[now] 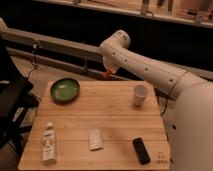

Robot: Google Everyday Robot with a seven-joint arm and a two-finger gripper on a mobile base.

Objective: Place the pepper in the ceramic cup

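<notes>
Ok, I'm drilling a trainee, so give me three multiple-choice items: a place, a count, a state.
1. The plain white ceramic cup stands on the wooden table's: A left side; B right side; C front middle.
2. Number of green round bowls on it: A one; B two; C three.
3. The pincer's orange-red tips are: A in the cup; B in the bowl; C closed in the air.
B, it stands near the right edge; A, one bowl, back left; C, the pincer is shut at the table's back edge.
</notes>
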